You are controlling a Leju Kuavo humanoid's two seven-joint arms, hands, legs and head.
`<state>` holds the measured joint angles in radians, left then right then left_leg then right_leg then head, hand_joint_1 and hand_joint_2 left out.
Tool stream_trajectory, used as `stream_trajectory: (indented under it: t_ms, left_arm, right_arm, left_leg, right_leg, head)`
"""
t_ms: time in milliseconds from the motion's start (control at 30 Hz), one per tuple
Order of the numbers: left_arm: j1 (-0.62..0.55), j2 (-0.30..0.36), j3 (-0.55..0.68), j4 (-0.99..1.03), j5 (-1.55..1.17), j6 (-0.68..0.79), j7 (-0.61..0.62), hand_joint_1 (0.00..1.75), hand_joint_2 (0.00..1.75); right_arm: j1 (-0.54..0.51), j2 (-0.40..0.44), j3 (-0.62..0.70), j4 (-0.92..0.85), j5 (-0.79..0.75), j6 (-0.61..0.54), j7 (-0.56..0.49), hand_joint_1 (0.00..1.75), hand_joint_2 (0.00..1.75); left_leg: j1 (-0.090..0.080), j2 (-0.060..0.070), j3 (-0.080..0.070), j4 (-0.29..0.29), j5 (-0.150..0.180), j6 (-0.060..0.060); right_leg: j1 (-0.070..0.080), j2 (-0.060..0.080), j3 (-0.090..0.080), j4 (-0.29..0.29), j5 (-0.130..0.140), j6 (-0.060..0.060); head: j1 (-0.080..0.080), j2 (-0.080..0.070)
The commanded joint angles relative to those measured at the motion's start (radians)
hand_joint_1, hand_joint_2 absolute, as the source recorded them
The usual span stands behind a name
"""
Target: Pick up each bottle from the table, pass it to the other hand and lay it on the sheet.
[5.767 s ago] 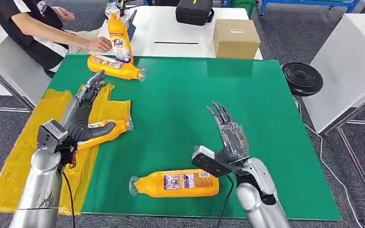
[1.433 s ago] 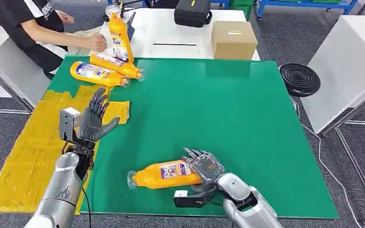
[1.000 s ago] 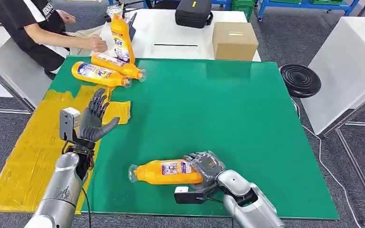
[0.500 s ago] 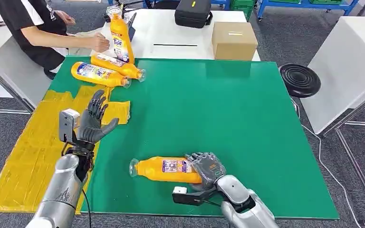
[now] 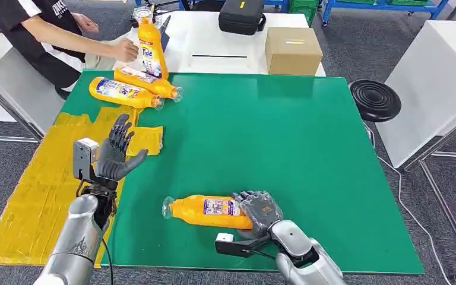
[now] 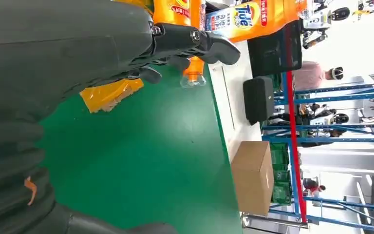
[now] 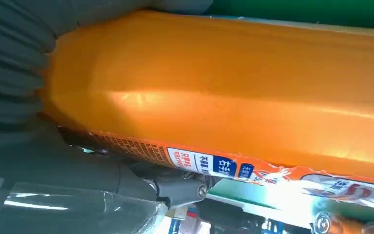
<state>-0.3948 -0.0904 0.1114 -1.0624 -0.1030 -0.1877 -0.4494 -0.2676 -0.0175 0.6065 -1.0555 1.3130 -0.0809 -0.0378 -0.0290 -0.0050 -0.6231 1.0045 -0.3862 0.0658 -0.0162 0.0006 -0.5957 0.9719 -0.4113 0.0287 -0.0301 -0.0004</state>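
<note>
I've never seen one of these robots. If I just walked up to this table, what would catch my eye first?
Probably the bright orange bottle lying on the green table near the front edge, with the robot's right hand wrapped around its base. Next, the left hand, raised with fingers spread, empty, above the edge of the yellow sheet. At the far left corner lie two more orange bottles, with a person's hand beside a standing bottle behind them.

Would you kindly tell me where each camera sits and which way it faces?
Head view: high on the body, facing down at the green table; both arms show.
Left wrist view: behind the left hand, facing the far bottles.
Right wrist view: against the held bottle.
Head and right wrist views share that bottle, gripped by the right hand.
</note>
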Motion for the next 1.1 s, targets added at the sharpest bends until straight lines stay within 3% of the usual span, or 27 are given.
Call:
stream_trajectory:
  t_ms: [33,167,267,400,433,500,567,833,1100]
  left_arm:
    - [-0.008,0.001,0.019,0.017,0.001,-0.003,0.007,0.0,1.75]
    - [0.055,-0.037,-0.044,-0.091,-0.039,-0.016,0.041,0.0,1.75]
    - [0.057,-0.088,-0.154,-0.143,-0.063,0.013,0.099,0.0,1.75]
    - [0.052,-0.096,-0.345,-0.167,-0.007,0.058,0.139,0.0,1.75]
    - [0.029,-0.112,-0.4,-0.142,0.122,-0.064,0.192,0.0,1.75]
    - [-0.011,-0.128,-0.488,-0.145,0.208,-0.016,0.244,0.0,1.75]
    - [-0.03,-0.105,-0.515,-0.136,0.282,0.002,0.25,0.0,1.75]
    - [-0.045,-0.065,-0.498,-0.13,0.384,-0.022,0.24,0.0,1.75]
    - [-0.047,-0.053,-0.518,-0.133,0.577,-0.15,0.303,0.0,1.75]
  right_arm:
    - [0.043,0.013,-0.055,0.018,-0.041,-0.058,0.006,1.75,1.75]
    - [0.101,0.095,-0.26,-0.172,-0.239,-0.352,-0.02,1.75,1.75]
    - [0.096,0.124,-0.324,-0.206,-0.317,-0.447,-0.069,1.75,1.75]
    - [0.082,0.163,-0.345,-0.15,-0.437,-0.559,-0.181,1.75,1.75]
    - [0.06,0.183,-0.35,-0.134,-0.482,-0.617,-0.26,1.75,1.75]
    - [-0.002,0.234,-0.39,-0.042,-0.462,-0.617,-0.3,1.75,1.75]
    - [-0.021,0.251,-0.408,-0.022,-0.453,-0.617,-0.318,1.75,1.75]
    - [-0.026,0.255,-0.422,-0.034,-0.462,-0.617,-0.356,1.75,1.75]
    - [-0.032,0.27,-0.424,-0.031,-0.429,-0.617,-0.399,1.75,1.75]
  left_leg:
    - [0.001,-0.002,0.002,-0.002,0.001,-0.006]
    - [0.001,-0.002,0.0,-0.001,0.0,-0.006]
    - [0.001,-0.003,-0.005,0.001,0.0,-0.006]
    - [0.001,-0.005,-0.008,0.0,0.001,-0.005]
    - [0.001,-0.005,-0.009,0.0,0.001,-0.004]
    - [0.001,-0.005,-0.01,0.001,0.001,-0.004]
    - [0.0,-0.003,-0.012,0.001,0.002,-0.004]
    - [0.0,0.0,-0.01,-0.001,0.002,-0.004]
    - [0.002,0.002,-0.009,0.0,0.001,-0.005]
  right_leg:
    - [0.001,-0.002,0.002,-0.003,0.0,-0.002]
    - [0.0,-0.002,0.001,-0.001,0.0,-0.002]
    - [0.0,-0.004,0.001,0.001,-0.001,-0.002]
    - [0.001,-0.005,0.0,0.0,0.001,-0.003]
    - [0.001,-0.005,-0.001,0.0,0.001,-0.003]
    - [0.001,-0.005,-0.002,0.001,0.002,-0.003]
    - [0.001,-0.003,-0.005,0.001,0.002,-0.003]
    - [0.0,-0.001,-0.004,0.0,0.003,-0.003]
    - [0.001,0.001,-0.003,0.0,0.003,-0.003]
  head:
    - [0.0,0.0]
    - [0.0,0.0]
    - [0.0,0.0]
    - [0.0,0.0]
    - [0.0,0.0]
    - [0.0,0.0]
    - [0.0,0.0]
    - [0.0,0.0]
    - [0.0,0.0]
